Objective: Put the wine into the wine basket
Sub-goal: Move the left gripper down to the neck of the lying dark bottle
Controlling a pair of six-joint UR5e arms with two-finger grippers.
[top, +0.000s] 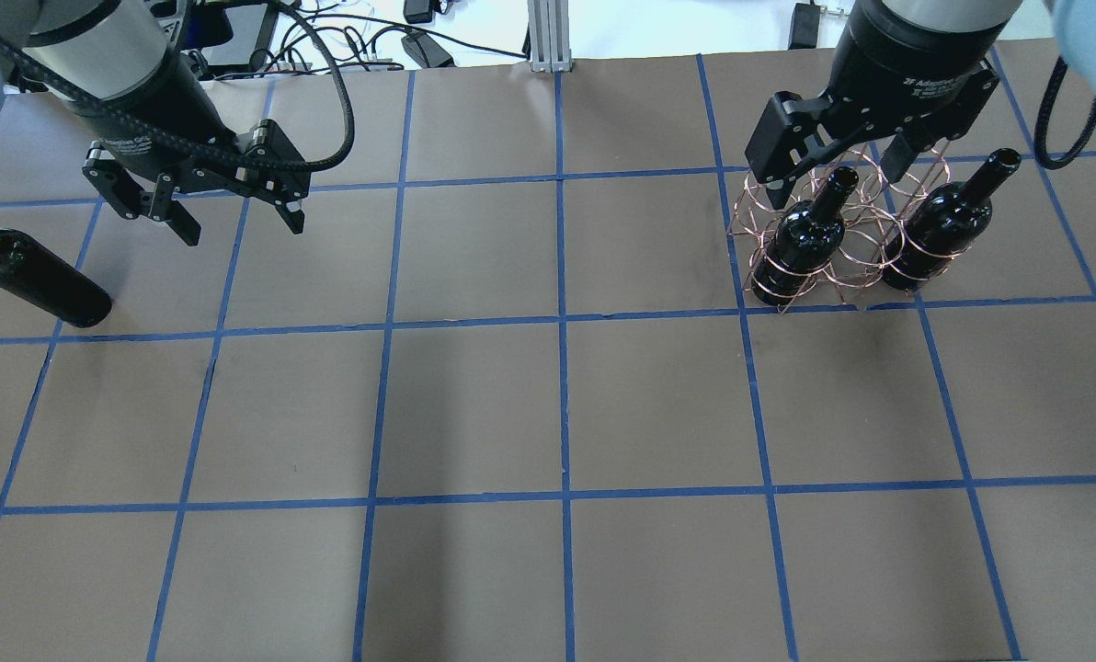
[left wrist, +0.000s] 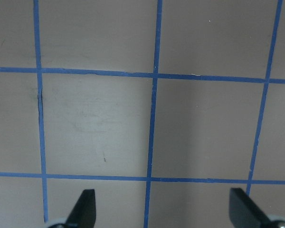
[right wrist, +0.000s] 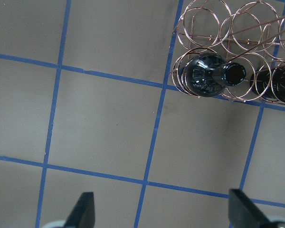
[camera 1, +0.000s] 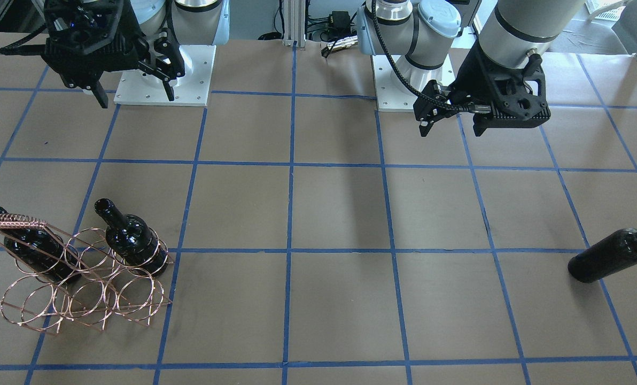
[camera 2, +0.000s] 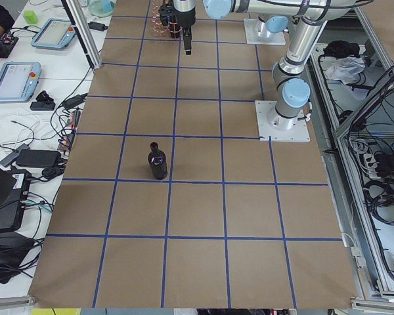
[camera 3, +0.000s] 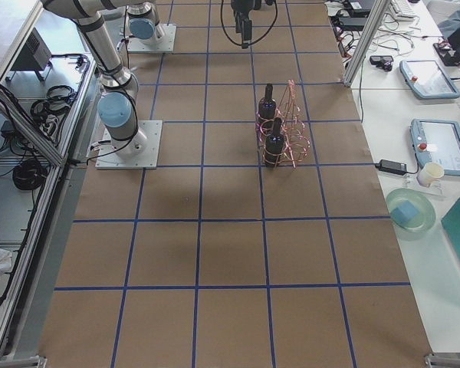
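Observation:
The loose wine bottle (top: 38, 280) is glossy black and stands upright near the table's left end; it also shows in the front view (camera 1: 612, 256) and the left side view (camera 2: 157, 164). My left gripper (top: 240, 225) hangs open and empty above the table, to the right of that bottle and apart from it. The copper wire wine basket (top: 847, 276) stands at the right with two black bottles in it (top: 805, 239) (top: 943, 225). My right gripper (top: 838, 179) is open and empty, high above the table on the basket's near side. The right wrist view shows the basket (right wrist: 199, 19) and one bottle's mouth (right wrist: 232, 73).
The table is brown paper with a blue tape grid (top: 562, 322). The arm bases (camera 1: 163, 75) (camera 1: 404, 80) stand on white plates at the robot's edge. In the front view the basket (camera 1: 83, 299) has unfilled rings between and in front of its bottles.

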